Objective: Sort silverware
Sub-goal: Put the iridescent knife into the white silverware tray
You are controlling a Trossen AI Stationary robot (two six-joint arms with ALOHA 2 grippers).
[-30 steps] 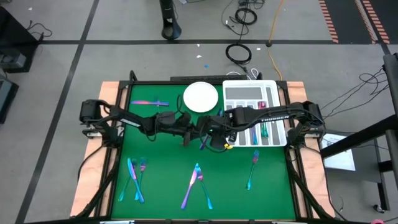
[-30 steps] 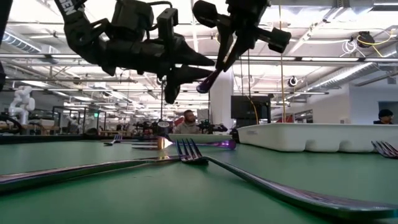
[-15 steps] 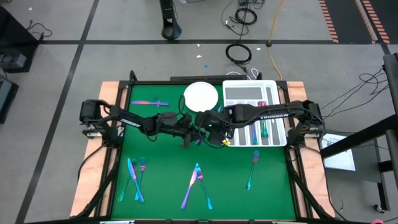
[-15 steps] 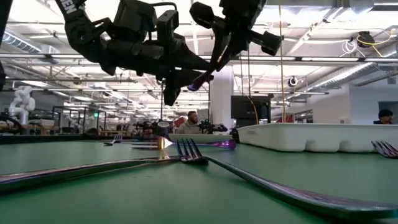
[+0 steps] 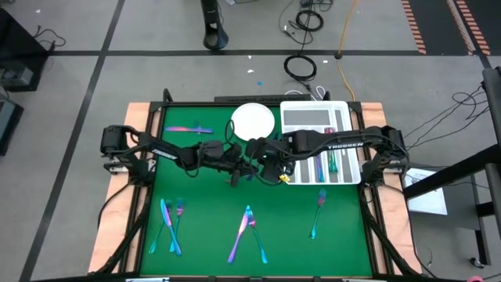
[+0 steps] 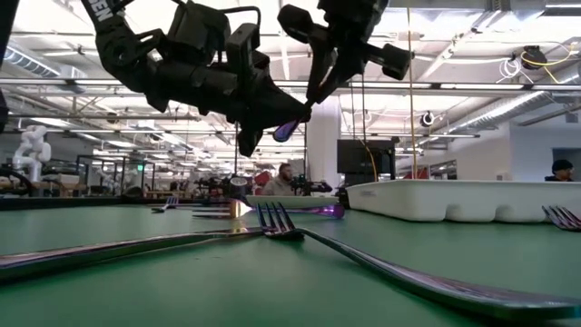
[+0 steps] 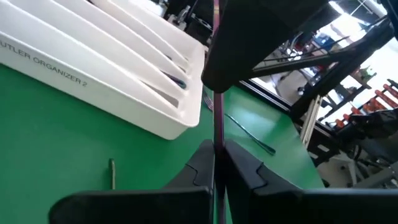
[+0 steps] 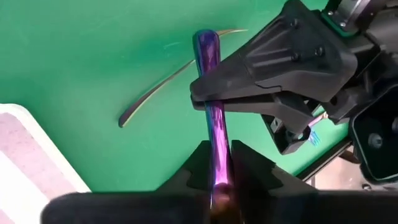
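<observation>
One big green table mat [image 5: 203, 227] is taking up the middle of the high view. Both dark arms are reaching in over the middle of it, left arm from the left side, right arm from the right.

Next biggest, the white slotted tray [image 5: 313, 117] is sitting at the back right corner, and the round white plate [image 5: 252, 122] is lying just beside it on the left.

Now the fun part: the left gripper [image 8: 200, 98] and the right gripper [image 8: 217, 168] are meeting nose to nose above the mat, just in front of the plate. Both are lining up on the same purple piece [image 8: 214, 124] of silverware, which is hanging in the air between them, well clear of the table. The left gripper is pinching its slim handle, fingers [image 7: 239, 165] pressed together on it. The right gripper is sitting around the same handle a bit further along, but I honestly can't tell whether it's clamping or loose. I also can't tell if it's a fork, knife or spoon.

The rest of the silverware is lying scattered:
- three pieces at the front left [image 5: 168, 223]
- a crossed pair at the front middle [image 5: 246, 231]
- a fork at the front right [image 5: 317, 211]
- two pieces at the back left [image 5: 188, 129]
- a few pieces in the tray slots [image 5: 333, 160]
</observation>
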